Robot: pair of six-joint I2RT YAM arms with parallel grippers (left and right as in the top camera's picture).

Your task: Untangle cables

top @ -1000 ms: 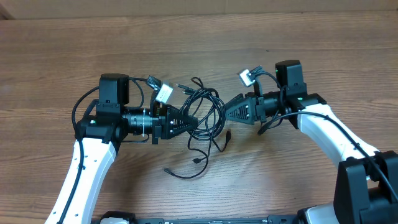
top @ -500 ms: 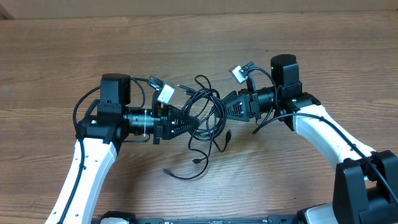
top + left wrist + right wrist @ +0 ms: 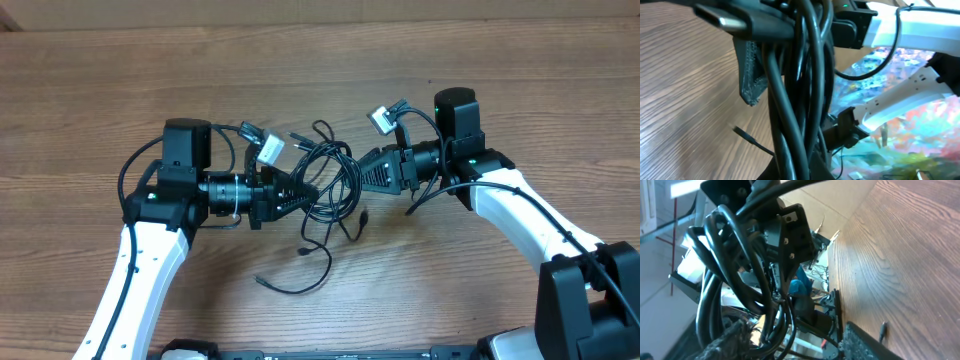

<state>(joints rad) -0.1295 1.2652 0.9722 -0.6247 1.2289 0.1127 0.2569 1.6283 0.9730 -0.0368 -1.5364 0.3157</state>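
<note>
Mid-table, between both arms: tangled bundle of thin black cables (image 3: pixel 330 175), hanging over brown wooden table (image 3: pixel 120 90) | left gripper (image 3: pixel 312 193): clenched on bundle's left side | right gripper (image 3: pixel 360 172): jaws apart at bundle's right edge, contact unclear | loose plug ends (image 3: pixel 262 281): hanging above table, near side

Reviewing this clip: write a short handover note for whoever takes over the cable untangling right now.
Left claw: shut on the cables, gripping the bundle's left side.
Right claw: open, its fingers either side of strands at the bundle's right edge.
Cables: one knot between the claws; a loose end hangs above the table.
Done: bundle gripped on one side.
Left: close the right claw on a strand, pull apart; nothing separated yet.
</note>
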